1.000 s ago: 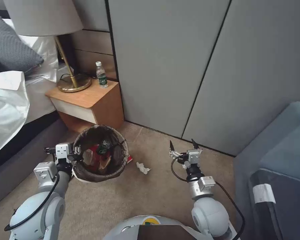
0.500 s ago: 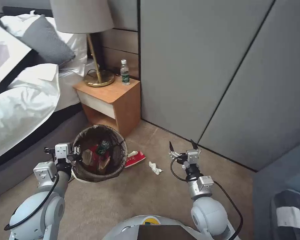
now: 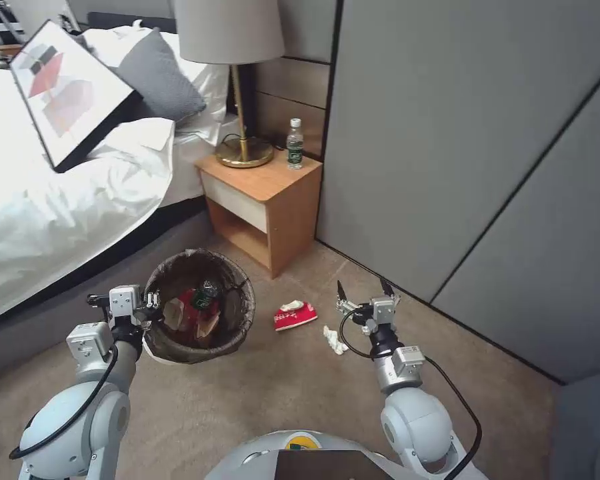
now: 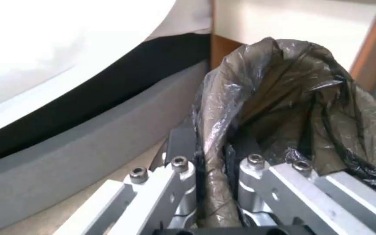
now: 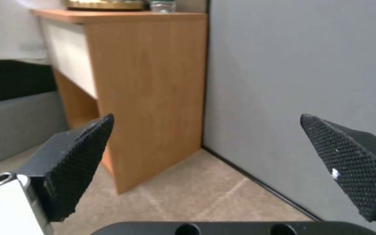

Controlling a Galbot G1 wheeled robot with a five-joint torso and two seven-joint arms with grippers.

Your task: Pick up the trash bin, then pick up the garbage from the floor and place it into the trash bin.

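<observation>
The trash bin (image 3: 244, 312), a round white bucket lined with a dark bag, hangs in front of my left side with red packets, brown paper and a green-labelled bottle inside. My left gripper (image 3: 151, 301) is shut on its bag-covered rim; the left wrist view shows the trash bin (image 4: 284, 107) with the fingers (image 4: 182, 182) clamped on the liner. On the carpet lies garbage: a red-and-white packet (image 3: 295, 315) and a white tissue (image 3: 334, 339). My right gripper (image 3: 363, 289) stands open above the floor just right of the tissue, and the right gripper (image 5: 205, 120) holds nothing.
A wooden nightstand (image 3: 267, 193) with a brass lamp (image 3: 237, 87) and a water bottle (image 3: 295, 143) stands beyond the bin. The bed (image 3: 60, 207) with a framed picture (image 3: 67, 93) lies left. Grey wall panels (image 3: 460, 147) close the right. The nightstand (image 5: 144, 81) is near the right gripper.
The whole view has shifted: the camera turned left, so nightstand and bed slid right. The red-and-white packet came out from behind the bin. Both arms kept their poses.
</observation>
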